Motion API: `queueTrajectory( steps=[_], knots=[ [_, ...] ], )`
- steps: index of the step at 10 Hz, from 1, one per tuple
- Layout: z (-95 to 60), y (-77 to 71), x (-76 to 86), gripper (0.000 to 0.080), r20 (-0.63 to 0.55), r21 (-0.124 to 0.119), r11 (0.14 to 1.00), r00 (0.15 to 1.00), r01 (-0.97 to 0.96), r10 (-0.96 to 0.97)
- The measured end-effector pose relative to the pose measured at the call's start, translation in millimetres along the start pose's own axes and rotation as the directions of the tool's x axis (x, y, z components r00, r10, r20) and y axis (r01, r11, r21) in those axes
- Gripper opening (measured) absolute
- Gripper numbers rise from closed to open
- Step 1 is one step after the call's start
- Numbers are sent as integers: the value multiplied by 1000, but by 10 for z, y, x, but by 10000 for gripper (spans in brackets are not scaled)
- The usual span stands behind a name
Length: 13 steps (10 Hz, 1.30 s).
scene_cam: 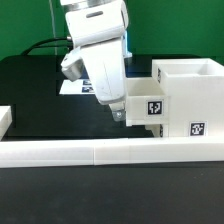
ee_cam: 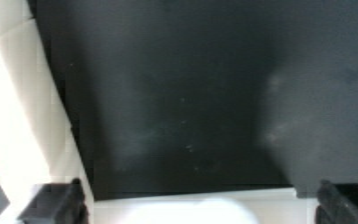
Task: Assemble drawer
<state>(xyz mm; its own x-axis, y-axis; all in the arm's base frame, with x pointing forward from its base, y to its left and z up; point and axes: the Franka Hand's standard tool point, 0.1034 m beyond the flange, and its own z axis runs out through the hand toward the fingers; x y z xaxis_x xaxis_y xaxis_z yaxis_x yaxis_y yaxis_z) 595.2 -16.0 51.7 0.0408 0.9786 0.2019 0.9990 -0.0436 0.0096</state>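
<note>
The big closed-fronted cube housing (scene_cam: pixel 192 88) stands at the exterior view's right, a tag on its lower front. A smaller white tray (scene_cam: pixel 150 103) with a square tag sticks out of its left side. My gripper (scene_cam: pixel 118 113) hangs at the tray's left wall, fingertips low beside it. In the wrist view my gripper (ee_cam: pixel 197 205) is open. Its dark fingers (ee_cam: pixel 51 205) stand far apart, with a blurred white part (ee_cam: pixel 194 208) between them; I cannot tell whether they touch it. In the exterior view a second, shut tray shows below the first.
A long low white wall (scene_cam: pixel 100 152) runs across the front of the black table (scene_cam: pixel 40 95). The marker board (scene_cam: pixel 78 87) lies behind the arm. A white surface (ee_cam: pixel 7 120) fills one side of the wrist view.
</note>
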Motion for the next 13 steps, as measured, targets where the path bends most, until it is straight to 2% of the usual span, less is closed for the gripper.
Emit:
queueTrajectory(
  steps=[1,4,5,7,8,13],
  knots=[
    [5,3,-5,649,2,-8,1000,1000,-11,11],
    [9,1,-7,649,2,-8,1000,1000,-10,10],
    [29,26,7,649,2,-29,997,997,71,-71],
    [47,40,107,649,-5,-32,992,992,122,-123],
    [39,57,105,649,-2,-40,989,989,146,-146],
    [45,59,141,649,13,-32,995,995,97,-96]
  ],
)
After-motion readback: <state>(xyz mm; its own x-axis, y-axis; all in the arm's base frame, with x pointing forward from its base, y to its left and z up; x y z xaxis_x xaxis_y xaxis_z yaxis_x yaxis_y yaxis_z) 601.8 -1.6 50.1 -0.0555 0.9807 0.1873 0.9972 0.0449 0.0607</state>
